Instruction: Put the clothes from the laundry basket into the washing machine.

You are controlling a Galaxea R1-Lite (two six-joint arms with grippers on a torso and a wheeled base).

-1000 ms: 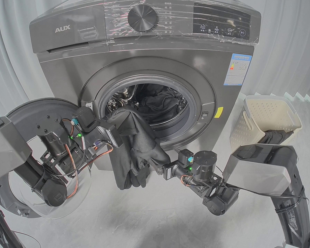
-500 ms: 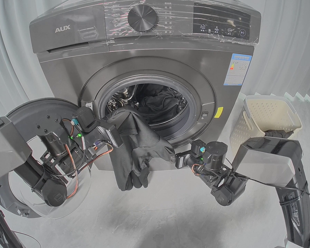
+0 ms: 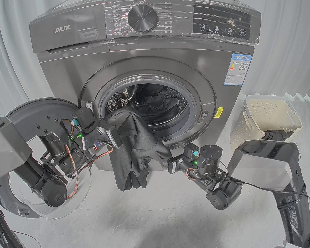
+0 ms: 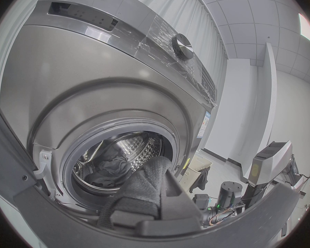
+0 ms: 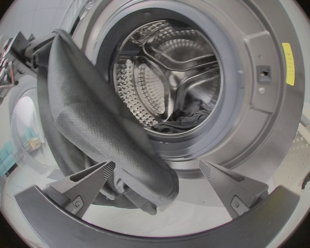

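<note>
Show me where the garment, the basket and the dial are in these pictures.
garment (image 3: 137,138), head view, on the fold that hangs below the drum mouth.
basket (image 3: 270,112), head view, on its inner back wall.
dial (image 3: 142,18), head view, on the middle of its round face.

Logo (image 3: 62,28) on washing machine (image 3: 144,57), blue printed label (image 3: 237,69), yellow sticker (image 3: 218,112)

Arms (image 3: 55,145): grey shells, blk joints, orange cables, green LEDs; R tool (image 5: 155,166) grey.
</note>
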